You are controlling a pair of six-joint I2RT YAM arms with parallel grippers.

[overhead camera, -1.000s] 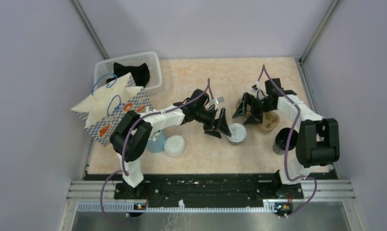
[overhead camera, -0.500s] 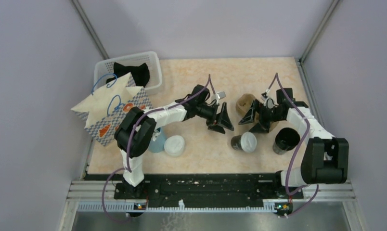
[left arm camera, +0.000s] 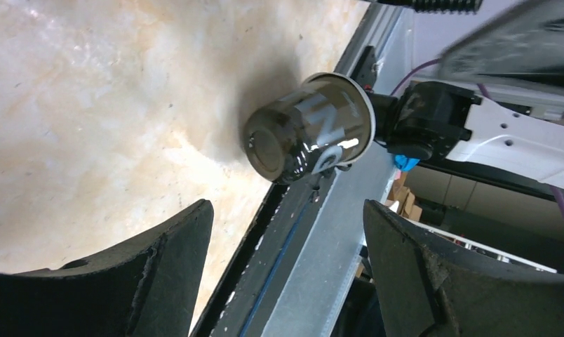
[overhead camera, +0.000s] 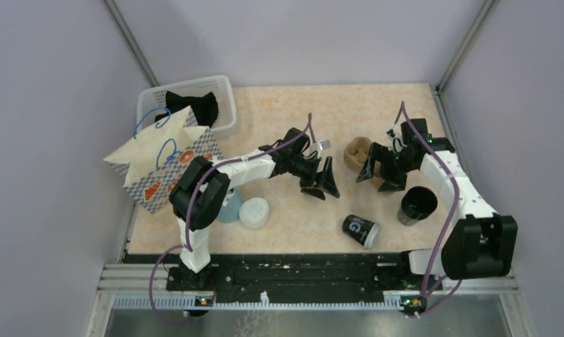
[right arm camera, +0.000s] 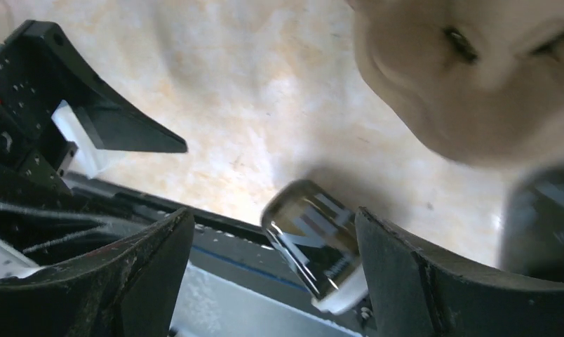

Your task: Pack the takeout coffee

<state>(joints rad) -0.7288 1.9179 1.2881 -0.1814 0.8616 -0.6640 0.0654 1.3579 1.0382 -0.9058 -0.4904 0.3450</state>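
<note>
Packing not yet achieved: the coffee [overhead camera: 361, 230] lies on its side at the near edge of the desk [overhead camera: 293, 112], well apart from the bag [overhead camera: 168, 160] at the left. Left hand [overhead camera: 321, 187] and right hand [overhead camera: 379, 178] both gape wide, empty, farther back. One second earlier the coffee stood upright between them; it has since toppled and rolled nearer.

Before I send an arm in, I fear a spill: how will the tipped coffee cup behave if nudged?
The coffee cup lies on its side by the table's front edge, so it would probably roll, curving since it tapers. Its glossy wall may slip in a grip.
</note>
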